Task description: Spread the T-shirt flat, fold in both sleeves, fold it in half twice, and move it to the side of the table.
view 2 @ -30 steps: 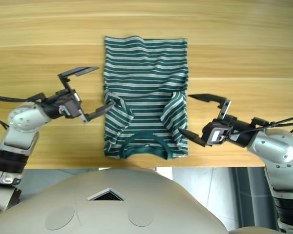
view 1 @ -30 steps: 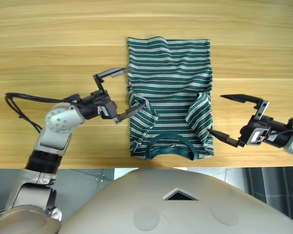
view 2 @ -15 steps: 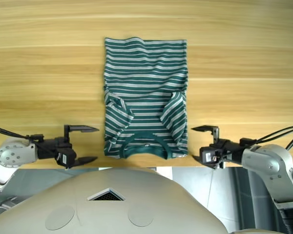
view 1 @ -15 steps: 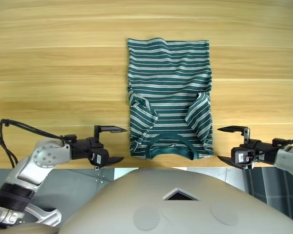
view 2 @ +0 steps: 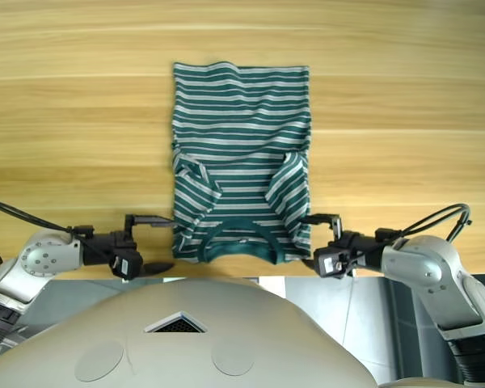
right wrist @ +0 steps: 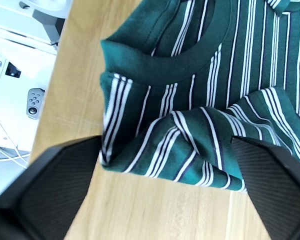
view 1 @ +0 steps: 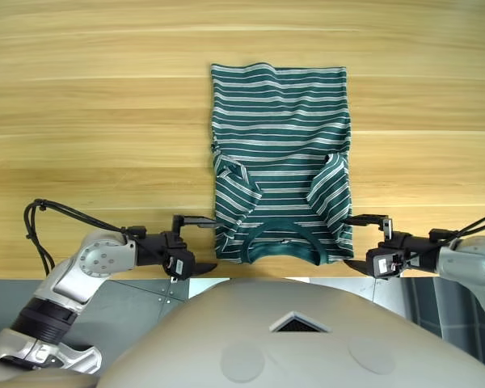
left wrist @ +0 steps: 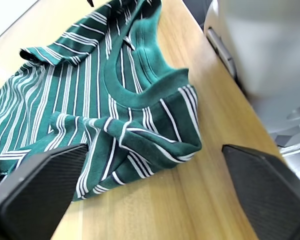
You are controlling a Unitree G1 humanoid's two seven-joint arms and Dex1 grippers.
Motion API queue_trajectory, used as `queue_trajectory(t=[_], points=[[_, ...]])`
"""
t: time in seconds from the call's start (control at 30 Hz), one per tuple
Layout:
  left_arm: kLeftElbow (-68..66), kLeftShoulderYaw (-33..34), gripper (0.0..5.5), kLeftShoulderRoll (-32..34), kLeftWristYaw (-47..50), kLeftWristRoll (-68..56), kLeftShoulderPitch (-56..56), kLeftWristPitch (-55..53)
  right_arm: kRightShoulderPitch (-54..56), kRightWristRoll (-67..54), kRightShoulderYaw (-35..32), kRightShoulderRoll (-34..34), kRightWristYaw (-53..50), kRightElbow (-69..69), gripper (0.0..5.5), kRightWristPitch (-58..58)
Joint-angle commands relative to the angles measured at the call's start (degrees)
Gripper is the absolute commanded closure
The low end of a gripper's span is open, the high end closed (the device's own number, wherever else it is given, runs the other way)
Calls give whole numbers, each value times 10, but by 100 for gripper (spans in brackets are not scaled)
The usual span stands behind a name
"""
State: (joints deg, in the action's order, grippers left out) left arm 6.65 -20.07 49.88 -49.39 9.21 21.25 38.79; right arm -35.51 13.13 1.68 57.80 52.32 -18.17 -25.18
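Head stereo pair above table [view 1: 105, 121]; wrist cameras low, close to T-shirt [left wrist: 90, 75] collar

bright even overhead light, faint soft shadows, head views sharp, wrist views' near fingers blurred

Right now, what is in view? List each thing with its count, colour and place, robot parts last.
T-shirt: one, dark green with white stripes, flat at the table's middle, both sleeves folded in, collar toward the robot.
Table: one, light wood, under the shirt.
Left claw: one, black, open, at the shirt's near left corner by the table's near edge.
Right claw: one, black, open, at the shirt's near right corner.
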Motion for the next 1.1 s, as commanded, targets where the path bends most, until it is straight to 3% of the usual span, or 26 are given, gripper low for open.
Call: queue_trajectory(t=[0.03, 0.77, 0.9, 1.1], points=[[-16, -14, 121, -7, 2, 17, -16, 4, 2, 30, 21, 1, 0, 12, 148, 18], [-17, -32, 485, -1, -4, 3, -17, 2, 19, 39, 48, 4, -21, 27, 546, 23], [-17, -33, 546, -2, -5, 1, -19, 3, 20, 38, 50, 4, -22, 26, 547, 23], [-7, -33, 550, 5, -17, -31, -20, 6, 20, 25, 44, 4, -26, 15, 548, 16]])
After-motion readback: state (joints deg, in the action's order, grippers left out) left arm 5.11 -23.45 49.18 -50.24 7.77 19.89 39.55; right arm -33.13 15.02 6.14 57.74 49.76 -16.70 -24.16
